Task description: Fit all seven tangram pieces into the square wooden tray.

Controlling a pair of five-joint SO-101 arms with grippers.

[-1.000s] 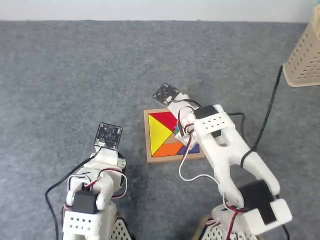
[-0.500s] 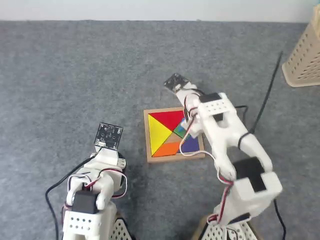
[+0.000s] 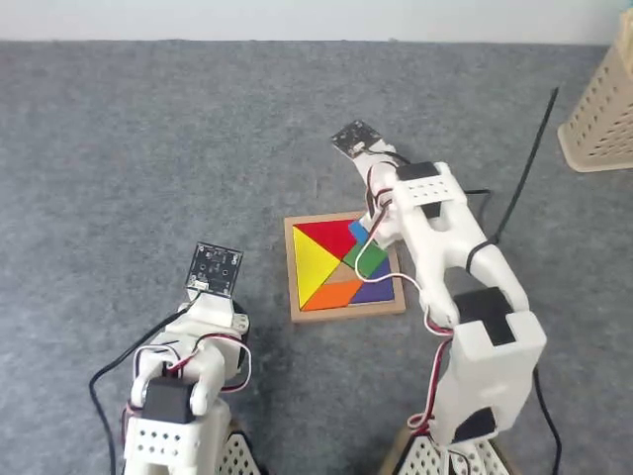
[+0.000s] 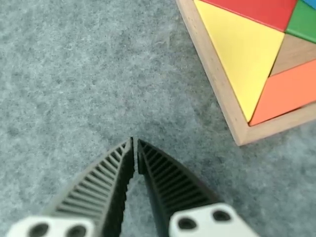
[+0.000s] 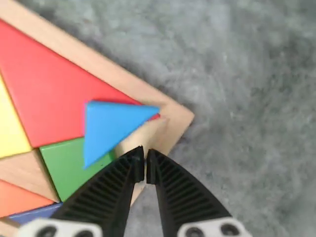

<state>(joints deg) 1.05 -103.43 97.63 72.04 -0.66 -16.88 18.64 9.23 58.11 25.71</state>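
Observation:
The square wooden tray (image 3: 346, 311) lies mid-table holding a red triangle (image 3: 331, 237), a yellow triangle (image 3: 312, 265), an orange piece (image 3: 332, 294), a green piece (image 3: 368, 259) and a purple piece (image 3: 375, 291). A small blue triangle (image 5: 111, 128) rests askew, partly on the red triangle (image 5: 54, 94) and partly over the bare slot at the tray's far right corner (image 5: 173, 116). My right gripper (image 5: 145, 159) is shut, its tips at that slot beside the blue triangle. My left gripper (image 4: 134, 146) is shut over the carpet, short of the tray's near left corner (image 4: 238, 134).
A beige perforated basket (image 3: 603, 109) stands at the far right edge. A black cable (image 3: 521, 208) runs across the carpet right of the right arm (image 3: 445, 247). Bare wood (image 4: 294, 51) shows between the yellow triangle (image 4: 242, 54) and the orange piece (image 4: 291, 89).
The right arm has swung from over the tray's right half toward its far right corner, uncovering the green and purple pieces. The left arm has stayed still.

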